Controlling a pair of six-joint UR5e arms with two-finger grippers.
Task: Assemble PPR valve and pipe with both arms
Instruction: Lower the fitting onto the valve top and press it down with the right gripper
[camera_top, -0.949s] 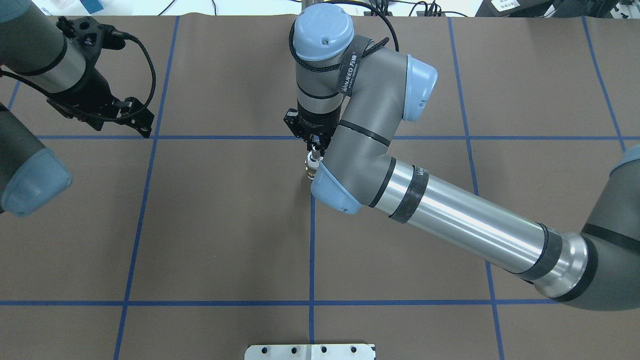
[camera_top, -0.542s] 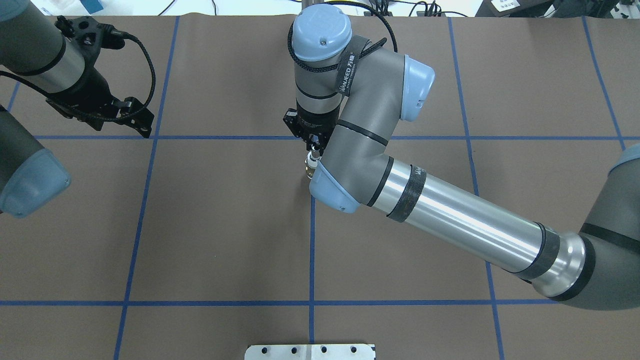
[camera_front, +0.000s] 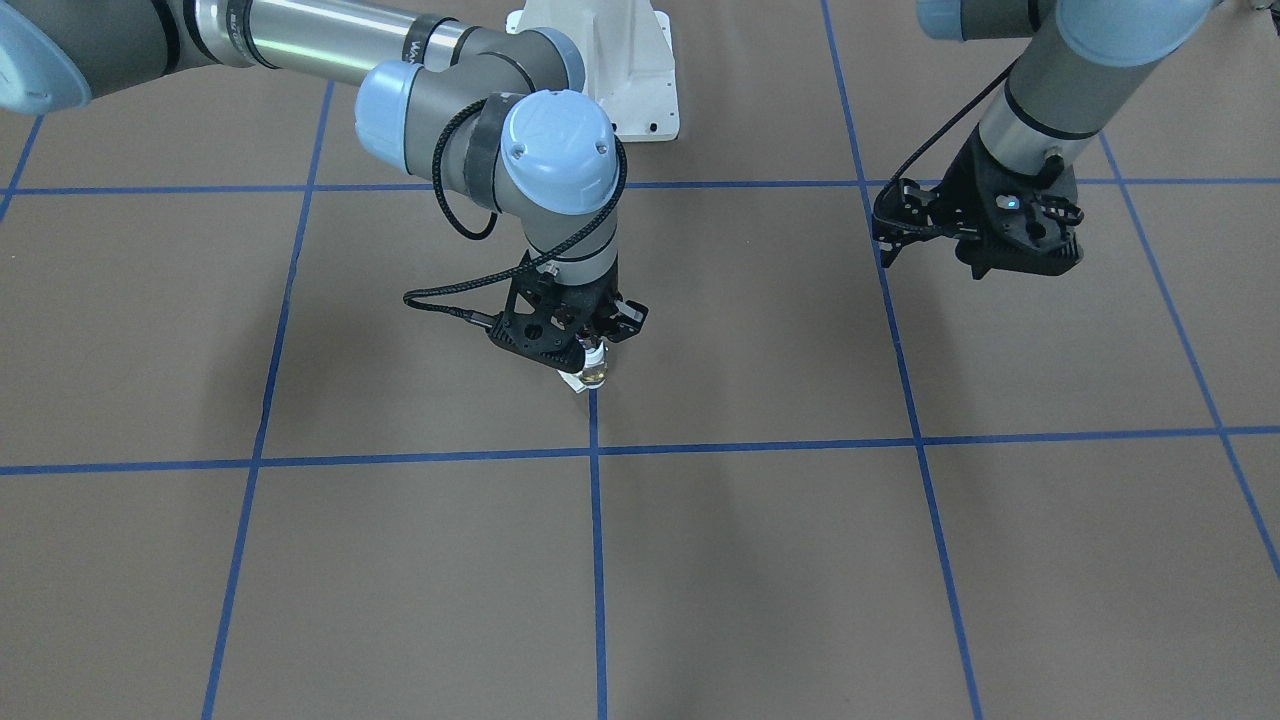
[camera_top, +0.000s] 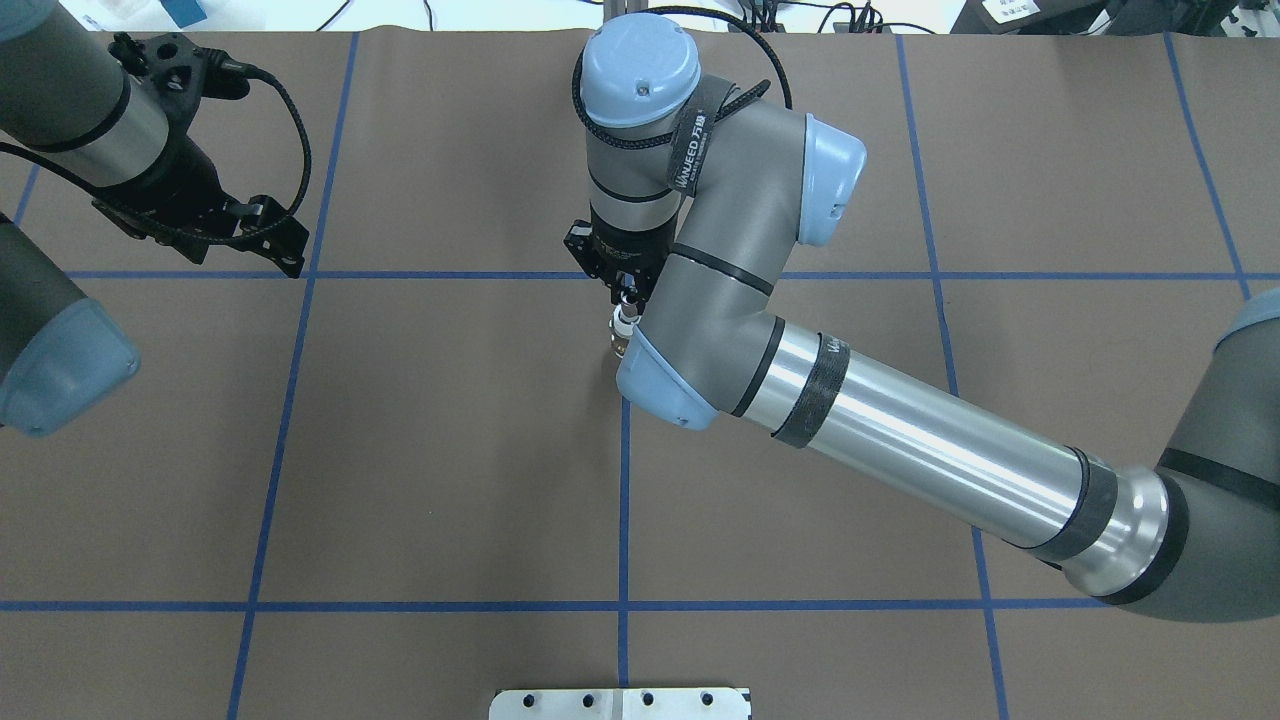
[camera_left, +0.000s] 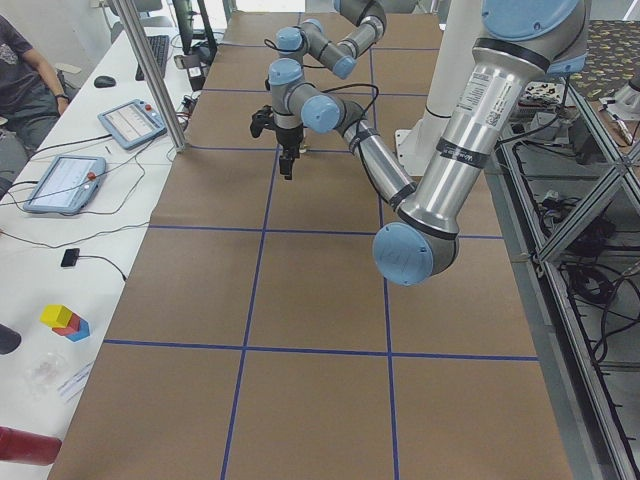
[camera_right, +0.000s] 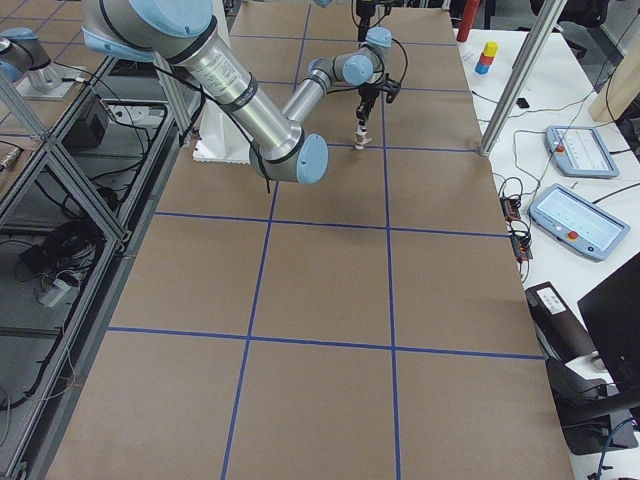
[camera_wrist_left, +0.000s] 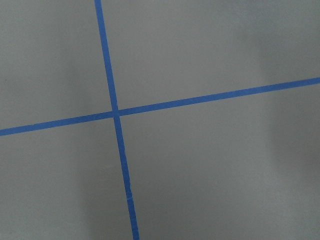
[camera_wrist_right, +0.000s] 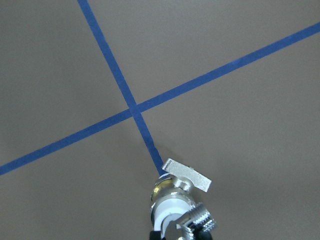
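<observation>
My right gripper (camera_front: 588, 352) points down at the table's middle and is shut on the PPR valve (camera_front: 595, 374). The valve hangs upright just above or on the mat; I cannot tell which. The right wrist view shows its white end (camera_wrist_right: 172, 207), brass middle and pale lever tab (camera_wrist_right: 188, 175). The pipe (camera_wrist_right: 198, 219), a silver threaded piece, sits against the white end at the fingers. The valve also shows in the overhead view (camera_top: 622, 331). My left gripper (camera_top: 285, 240) hovers far to the left, open and empty, and also shows in the front-facing view (camera_front: 886, 238).
Brown mat with blue tape grid lines (camera_top: 624, 500) covers the table. White robot pedestal (camera_front: 625, 90) stands at the robot's side. Tablets (camera_left: 65, 180), cables and coloured blocks (camera_left: 65, 320) lie on a side bench. A person (camera_left: 25, 80) sits beyond it.
My right arm's wrist and elbow have barely moved with the valve still held. The left arm has barely moved.
</observation>
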